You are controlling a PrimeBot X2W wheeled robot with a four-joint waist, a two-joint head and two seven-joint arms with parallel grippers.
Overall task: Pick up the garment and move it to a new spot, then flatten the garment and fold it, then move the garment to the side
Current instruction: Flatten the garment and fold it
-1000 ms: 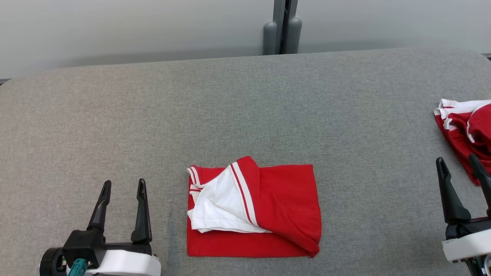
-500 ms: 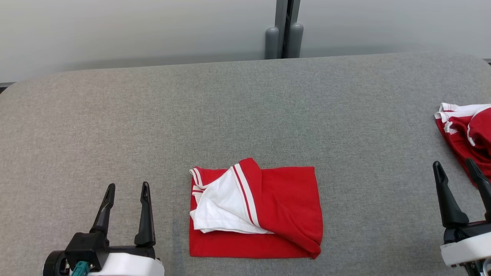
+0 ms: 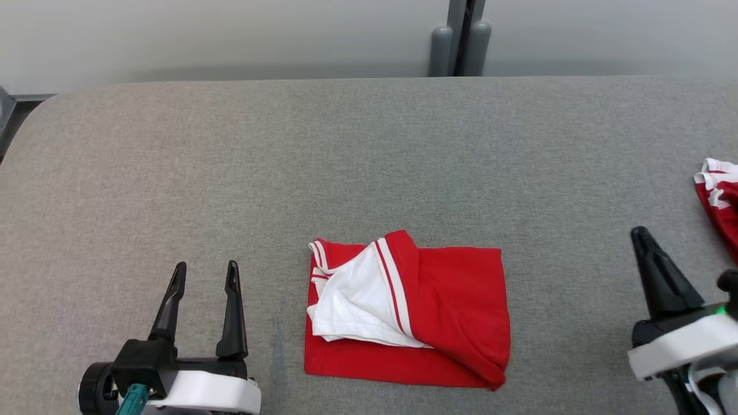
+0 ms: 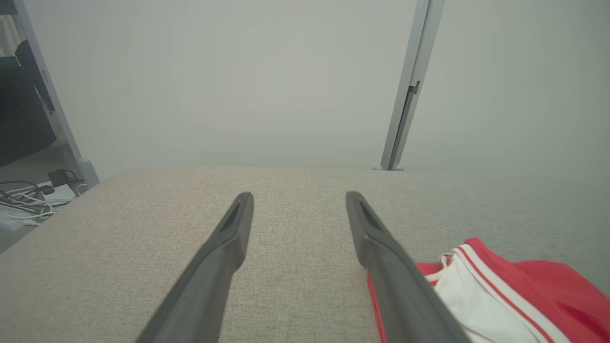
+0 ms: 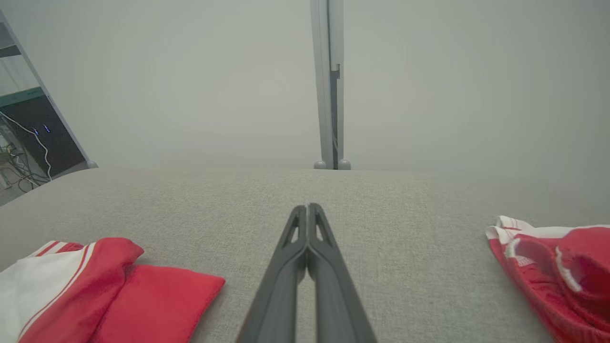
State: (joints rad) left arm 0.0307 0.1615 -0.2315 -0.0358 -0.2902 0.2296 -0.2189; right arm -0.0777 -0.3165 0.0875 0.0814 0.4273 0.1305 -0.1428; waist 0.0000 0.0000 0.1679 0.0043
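The grey tabletop (image 3: 288, 161) spans the head view. Against a second ago, the whole picture has slid toward 3 o'clock, the wall post (image 3: 461, 40) along with everything else. That is the head turning, not the cloth moving.

The folded garment (image 3: 455, 300) lies flat at about 6 o'clock from the tabletop's middle. It is a red rectangle with a white, red-striped panel turned over its 9 o'clock half. Nothing touches it. A second red-and-white garment (image 3: 718, 196) lies bunched at the 3 o'clock edge, well apart from the first and partly cut off by the frame.

The left gripper (image 3: 206, 268) rests at 8 o'clock, just beside the folded garment, with its fingers apart and nothing between them. They point toward 12 o'clock, as they did a second ago.

The real change is at the right gripper (image 5: 308, 209), at 4 o'clock between the two garments. Its fingers stood apart a second ago and are now pressed together along their length, with no cloth caught in them.

The fold looks finished, apart from the loose white flap, so what is left is probably moving the garment aside. Shut on nothing, the right fingers could nudge or slide the stack. To lift it, they would first have to part again.
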